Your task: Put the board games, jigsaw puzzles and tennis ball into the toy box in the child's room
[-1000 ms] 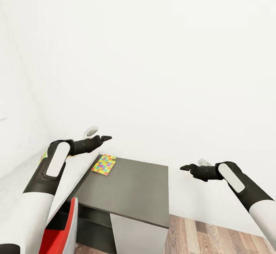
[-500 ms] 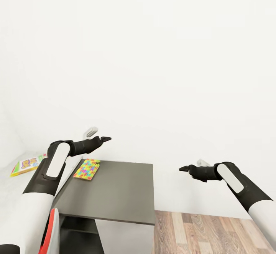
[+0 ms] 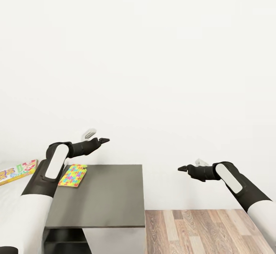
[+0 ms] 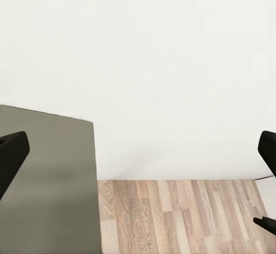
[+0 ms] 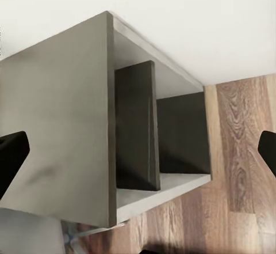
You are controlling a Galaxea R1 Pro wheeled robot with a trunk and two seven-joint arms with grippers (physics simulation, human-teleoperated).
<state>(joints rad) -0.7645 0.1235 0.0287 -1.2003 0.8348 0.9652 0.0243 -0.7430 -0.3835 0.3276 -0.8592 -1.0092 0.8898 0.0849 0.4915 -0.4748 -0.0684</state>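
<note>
One jigsaw puzzle (image 3: 73, 175), a thin square of bright interlocking pieces, lies at the far left corner of the table's dark-grey top (image 3: 107, 196). A flat colourful board game (image 3: 17, 170) rests on the light-grey top at the left edge. My left gripper (image 3: 104, 140) hovers open above the dark top, past the puzzle, with its fingers (image 4: 11, 156) wide apart and nothing between them. My right gripper (image 3: 182, 168) is open in the air to the right of the table, over the floor. The toy box and tennis ball are out of view.
A plain white wall (image 3: 153, 73) stands close behind the table. Wood plank floor (image 3: 203, 231) runs to the right of the table. In the right wrist view, a grey cabinet (image 5: 63, 127) has open compartments split by a dark divider (image 5: 137, 127).
The whole head view has swung to the right: table, puzzle and board game slid left in the picture and the red chair left it. Both arms keep their pose.
</note>
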